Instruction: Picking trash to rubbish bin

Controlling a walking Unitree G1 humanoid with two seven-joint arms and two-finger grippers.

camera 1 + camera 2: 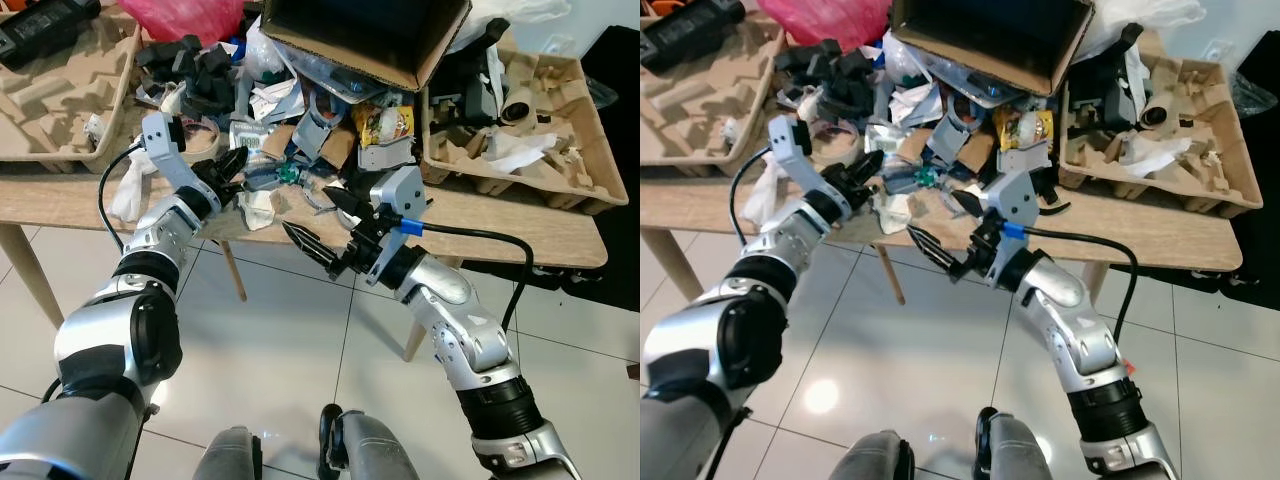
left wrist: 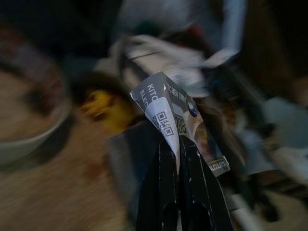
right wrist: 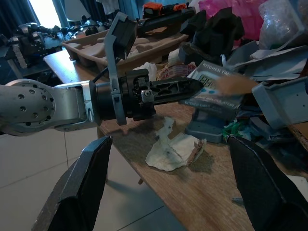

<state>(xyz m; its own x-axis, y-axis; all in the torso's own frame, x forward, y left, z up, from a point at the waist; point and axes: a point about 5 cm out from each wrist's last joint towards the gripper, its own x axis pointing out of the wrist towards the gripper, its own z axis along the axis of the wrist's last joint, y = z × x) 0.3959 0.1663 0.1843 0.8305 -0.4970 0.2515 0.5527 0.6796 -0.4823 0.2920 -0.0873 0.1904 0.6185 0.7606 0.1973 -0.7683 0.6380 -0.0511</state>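
Left gripper (image 3: pixel 185 89) clamped on the kitchen-timer box (image 2: pixel 185 122), probably still touching the pile; right gripper (image 1: pixel 322 222) spread open, just beside.

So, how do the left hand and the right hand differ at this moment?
The left hand is shut on a grey kitchen timer box, while the right hand is open and holds nothing. The left hand reaches into the trash pile on the table, whereas the right hand hovers at the table's front edge, near the crumpled white paper. Both have two long black fingers.
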